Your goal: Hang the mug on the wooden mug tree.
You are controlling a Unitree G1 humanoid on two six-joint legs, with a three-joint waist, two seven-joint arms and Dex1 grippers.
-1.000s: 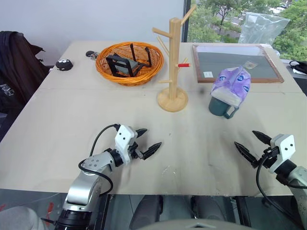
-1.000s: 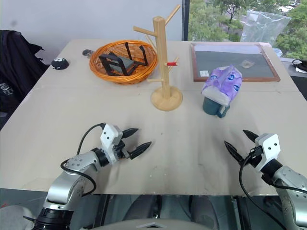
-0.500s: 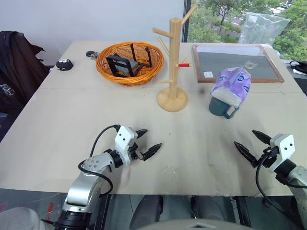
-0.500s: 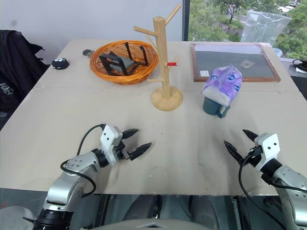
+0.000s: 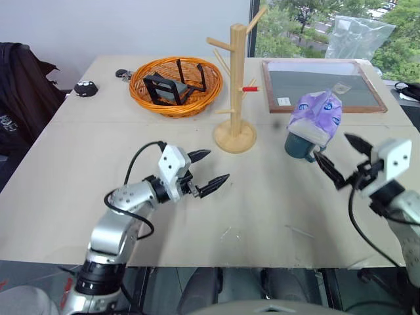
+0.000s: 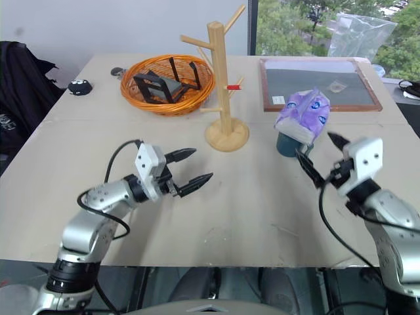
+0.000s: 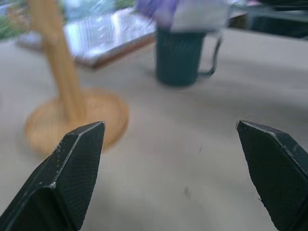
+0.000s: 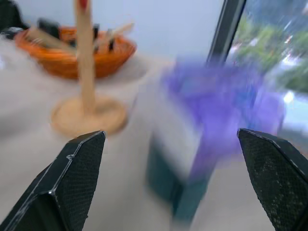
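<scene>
Mug stuffed with a bag, both pincers empty

The mug (image 5: 300, 146) stands upright on the desk (image 5: 79, 164) at 3 o'clock of the tree (image 5: 236, 85), its handle toward the robot, a purple bag (image 5: 317, 117) covering its mouth, likely to be cleared first. The right pincer (image 5: 341, 156), fingers wide apart, hangs beside the handle, holding nothing; the left pincer (image 5: 209, 172) gapes too, empty, at the tree's 7 o'clock.

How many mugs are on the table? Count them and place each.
1: the mug stands right of the wooden mug tree, a purple bag covering its mouth. None seems hidden.
</scene>
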